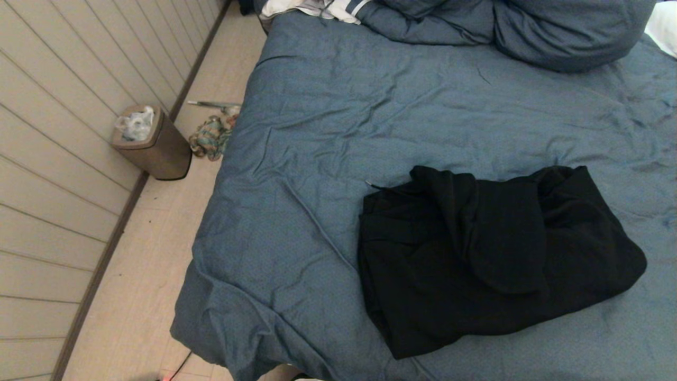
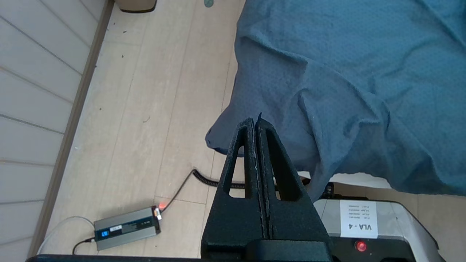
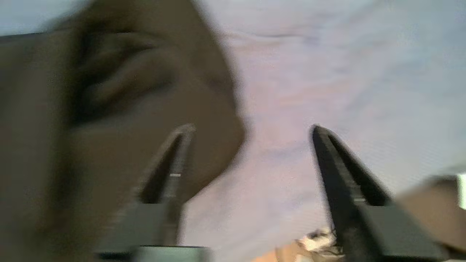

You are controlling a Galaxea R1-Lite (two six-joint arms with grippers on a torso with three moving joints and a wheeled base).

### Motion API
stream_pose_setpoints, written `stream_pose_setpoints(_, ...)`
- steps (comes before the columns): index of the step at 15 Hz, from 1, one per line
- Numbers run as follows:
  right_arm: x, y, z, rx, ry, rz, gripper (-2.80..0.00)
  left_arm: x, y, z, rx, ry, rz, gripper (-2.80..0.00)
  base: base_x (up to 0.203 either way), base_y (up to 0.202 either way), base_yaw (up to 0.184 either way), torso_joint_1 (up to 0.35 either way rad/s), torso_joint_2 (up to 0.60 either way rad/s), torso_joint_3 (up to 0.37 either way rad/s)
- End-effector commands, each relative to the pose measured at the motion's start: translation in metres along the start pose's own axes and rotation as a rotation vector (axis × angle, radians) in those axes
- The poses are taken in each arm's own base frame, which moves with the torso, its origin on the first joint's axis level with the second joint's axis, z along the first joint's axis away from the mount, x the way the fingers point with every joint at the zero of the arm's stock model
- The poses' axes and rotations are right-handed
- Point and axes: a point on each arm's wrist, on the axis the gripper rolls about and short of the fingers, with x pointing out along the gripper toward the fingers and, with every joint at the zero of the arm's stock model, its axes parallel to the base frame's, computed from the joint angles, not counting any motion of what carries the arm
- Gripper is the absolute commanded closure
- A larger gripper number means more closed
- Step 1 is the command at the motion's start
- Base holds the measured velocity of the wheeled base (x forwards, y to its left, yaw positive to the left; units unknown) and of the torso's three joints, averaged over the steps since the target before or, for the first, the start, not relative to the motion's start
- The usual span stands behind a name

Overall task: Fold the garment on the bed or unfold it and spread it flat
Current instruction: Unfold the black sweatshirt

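Note:
The black garment (image 1: 492,259) lies folded into a thick bundle on the near right part of the bed (image 1: 370,116), a drawstring tip poking out at its far left corner. Neither arm shows in the head view. My right gripper (image 3: 251,127) is open, nothing between its fingers, over the duvet (image 3: 327,72) beside a rounded edge of the garment (image 3: 120,109). My left gripper (image 2: 255,122) is shut and empty, hanging over the floor by the bed's near left corner (image 2: 233,134).
A bin (image 1: 151,140) and a multicoloured rag (image 1: 211,136) sit on the floor left of the bed. Blue pillows (image 1: 555,32) and a white striped cloth (image 1: 328,9) lie at the head. A power unit (image 2: 125,228) with cable lies on the floor.

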Motion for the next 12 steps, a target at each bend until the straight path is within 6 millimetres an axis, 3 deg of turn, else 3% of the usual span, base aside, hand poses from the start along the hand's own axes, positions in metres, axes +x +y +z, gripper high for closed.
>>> stream_pose_setpoints(1,-0.013,0.014,0.002,-0.006,-0.022,0.087,0.00,0.000,0.000,0.000,0.000,-0.001,0.001,0.00,0.000,0.000,0.000,0.000,0.00,0.000)
stream_pose_setpoints(4,-0.023,0.047,0.007,0.058,0.066,0.306,0.00,-0.003,0.000,0.008,0.005,-0.026,0.011,0.00,0.000,0.000,0.000,0.000,0.00,0.000)
stream_pose_setpoints(7,-0.020,0.075,0.013,0.158,0.179,0.453,0.00,-0.008,0.000,0.059,-0.019,-0.038,0.014,0.00,0.000,0.000,0.000,0.000,0.00,0.000)
stream_pose_setpoints(9,-0.020,0.092,0.020,0.189,0.201,0.543,0.00,0.017,-0.002,0.092,-0.077,0.108,-0.033,0.00,0.000,0.000,0.000,0.000,0.00,0.000)
stream_pose_setpoints(11,-0.015,0.103,0.026,0.228,0.226,0.577,0.00,0.059,-0.006,0.115,-0.154,0.299,-0.162,0.00,0.000,0.000,0.000,0.000,0.00,0.000)
stream_pose_setpoints(12,-0.012,0.104,0.024,0.231,0.237,0.578,0.00,0.084,-0.008,0.125,-0.214,0.397,-0.238,-2.80,0.000,0.000,0.000,0.000,0.00,0.000)
